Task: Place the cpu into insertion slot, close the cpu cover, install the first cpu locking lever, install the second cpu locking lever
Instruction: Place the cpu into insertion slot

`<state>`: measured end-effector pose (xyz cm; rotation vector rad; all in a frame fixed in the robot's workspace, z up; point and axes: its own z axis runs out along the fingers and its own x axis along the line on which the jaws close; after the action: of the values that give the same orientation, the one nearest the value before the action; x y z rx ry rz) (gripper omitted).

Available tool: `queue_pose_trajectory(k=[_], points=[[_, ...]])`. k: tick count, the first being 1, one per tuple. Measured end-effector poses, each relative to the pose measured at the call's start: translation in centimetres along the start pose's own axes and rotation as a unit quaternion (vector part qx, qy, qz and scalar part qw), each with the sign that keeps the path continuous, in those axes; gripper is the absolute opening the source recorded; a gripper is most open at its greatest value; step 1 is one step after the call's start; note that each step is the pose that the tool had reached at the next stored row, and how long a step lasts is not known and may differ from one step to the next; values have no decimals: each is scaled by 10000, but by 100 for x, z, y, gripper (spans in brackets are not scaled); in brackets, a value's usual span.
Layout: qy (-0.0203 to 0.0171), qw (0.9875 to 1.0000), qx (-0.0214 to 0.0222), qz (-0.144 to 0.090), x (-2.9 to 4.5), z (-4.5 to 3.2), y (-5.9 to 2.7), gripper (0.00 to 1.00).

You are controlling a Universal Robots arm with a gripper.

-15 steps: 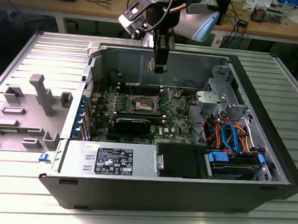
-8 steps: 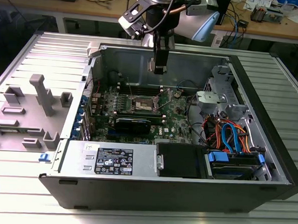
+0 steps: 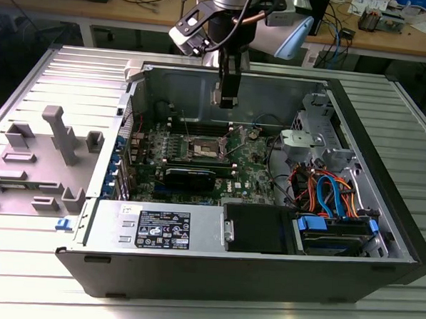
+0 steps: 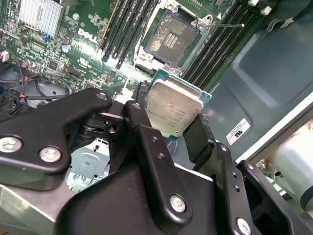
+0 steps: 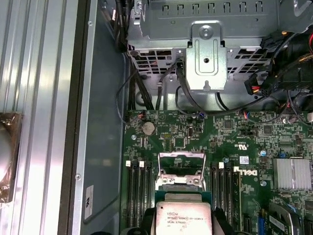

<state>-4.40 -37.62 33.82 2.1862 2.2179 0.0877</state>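
Observation:
My gripper point(image 3: 226, 96) hangs inside the open computer case, above the motherboard, shut on the cpu point(image 4: 173, 110). The cpu is a square chip with a silver top and a green edge, pinched at two opposite sides by the black fingers point(image 4: 142, 115). The insertion slot point(image 4: 171, 36) lies bare below it, dark centre showing, with nothing in it. In the exterior view the slot point(image 3: 205, 149) is lower than the gripper and slightly toward the exterior view's left. The cpu cover point(image 5: 181, 169) stands swung up, and the cpu point(image 5: 183, 221) sits in front of it. A thin wire lever point(image 4: 226, 24) sticks out beside the slot.
Long black memory slots point(image 4: 217, 39) flank the slot on both sides. A finned heat sink point(image 5: 292, 174), a coin battery point(image 5: 148, 128) and a metal drive cage point(image 5: 205, 58) with cables surround the board. Case walls point(image 3: 203, 84) ring it; a grey fixture point(image 3: 53, 151) stands at the exterior view's left.

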Motion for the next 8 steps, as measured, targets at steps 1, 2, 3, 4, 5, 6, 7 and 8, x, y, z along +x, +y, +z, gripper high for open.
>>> queue_pose_trajectory(k=[1, 2, 3, 4, 5, 6, 7, 8], points=[[0, 10000, 5, 0, -5, 11, -1, 54], [-1, 10000, 7, 0, -8, 15, -2, 54], [-1, 10000, 7, 0, -8, 15, -1, 54], [-1, 10000, 6, 0, -8, 16, -1, 54], [0, 10000, 6, 0, -8, 18, -1, 54], [0, 10000, 6, 0, -8, 19, -1, 54], [0, 10000, 6, 0, -8, 19, -1, 54], [0, 10000, 6, 0, -8, 20, -1, 54]])
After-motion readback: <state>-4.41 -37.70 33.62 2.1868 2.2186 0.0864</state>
